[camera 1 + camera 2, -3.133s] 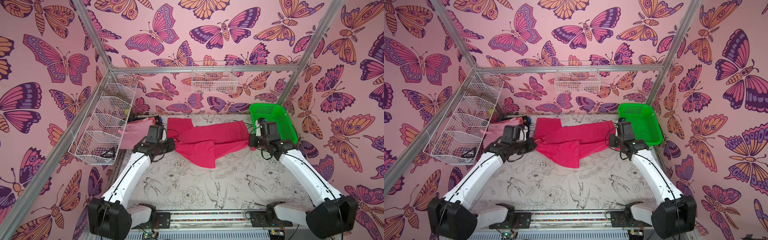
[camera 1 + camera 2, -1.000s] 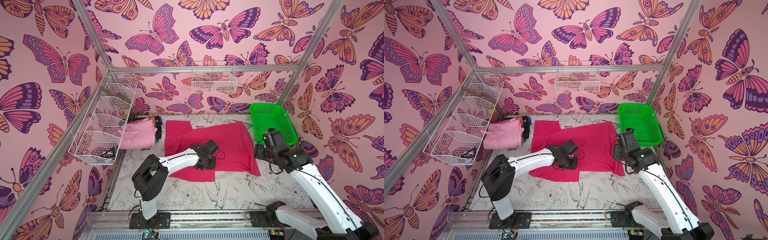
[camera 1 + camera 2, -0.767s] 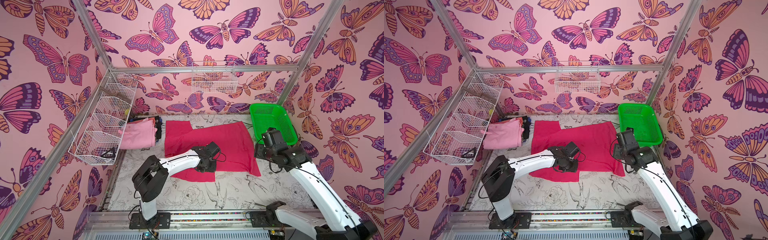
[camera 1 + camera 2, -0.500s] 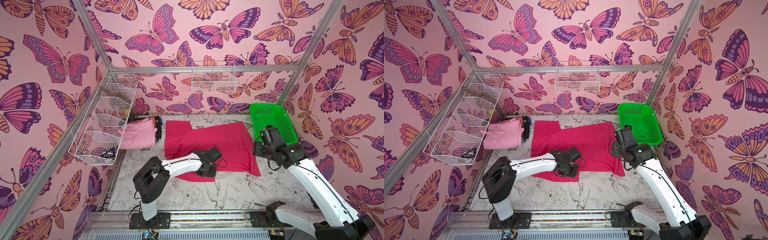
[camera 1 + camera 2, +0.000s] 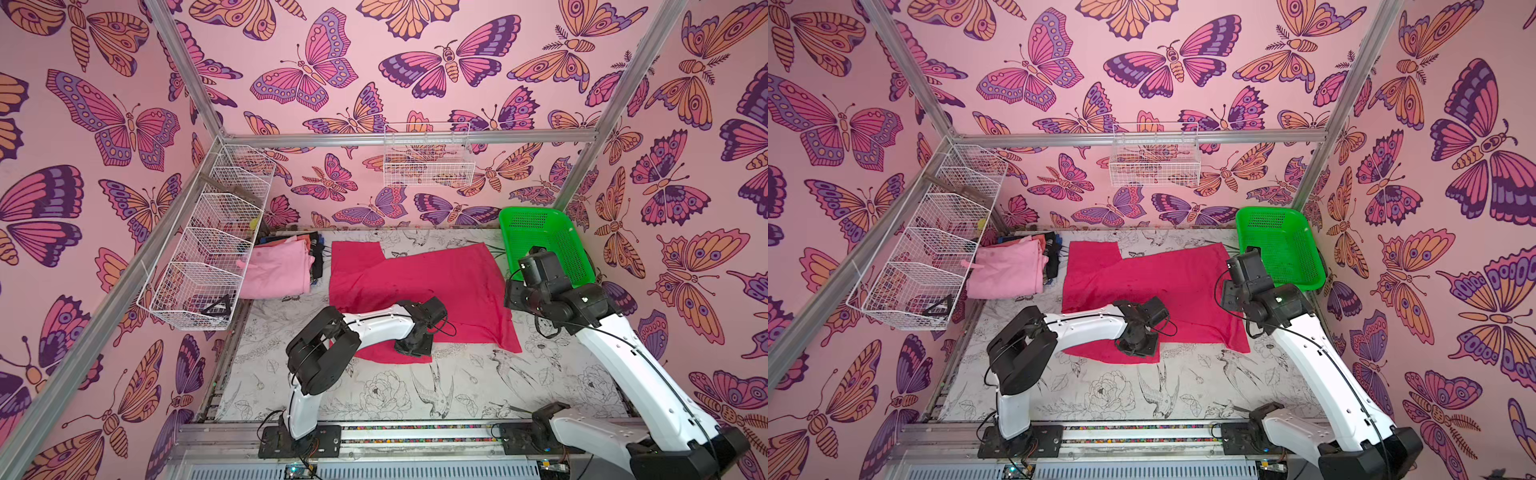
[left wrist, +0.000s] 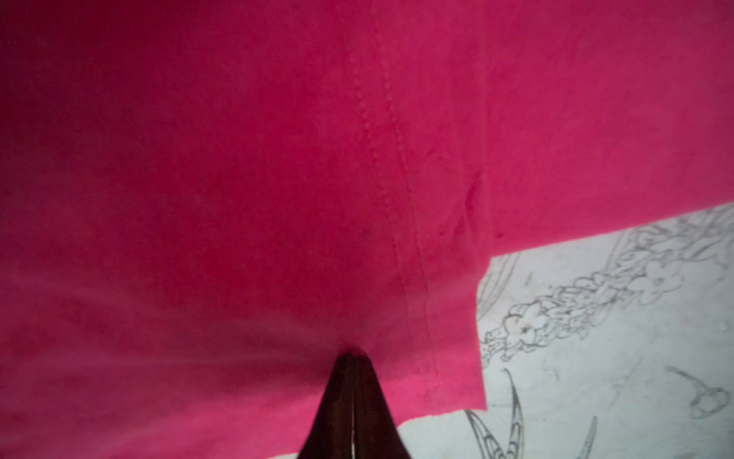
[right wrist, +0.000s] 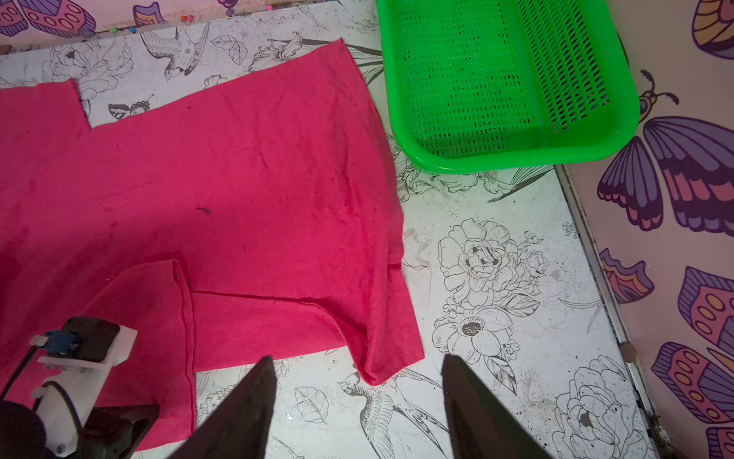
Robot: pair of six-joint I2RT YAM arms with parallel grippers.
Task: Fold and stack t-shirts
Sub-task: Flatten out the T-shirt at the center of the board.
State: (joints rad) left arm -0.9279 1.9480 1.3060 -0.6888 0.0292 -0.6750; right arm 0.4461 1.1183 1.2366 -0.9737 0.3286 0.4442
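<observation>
- Two sets of fingers, two jobs. My left fingers (image 6: 333, 405) are closed tip to tip on a pinch of the crimson short-sleeved cloth t-shirt (image 5: 415, 286), at the sleeve on the end away from the green plastic mesh basket (image 5: 536, 220). In the left wrist view the cloth puckers into the tips.
- My right fingers (image 7: 246, 405) stand wide apart and hold nothing. They hover over the floral-printed tabletop (image 5: 395, 395) near the basket, above the shirt's rumpled hem corner.
- The crimson shirt lies spread on the tabletop with its hem just beside the basket. The folded light pink cloth t-shirt (image 5: 278, 270) sits beyond it, well apart from the basket.
- I judge the step in hand to be folding this sleeve in over the body. I'd lift just enough to clear, carry the sleeve toward the shirt's middle, and lay it down so the crease runs straight along the side seam.
- I can't tell whether the pinch holds both sleeve layers. If the lower one trails, I'd set down and re-grip.
- The hem corner nearest the basket looks doubled over, so I'd have the right fingers pin or flatten it to keep the body from sliding.
</observation>
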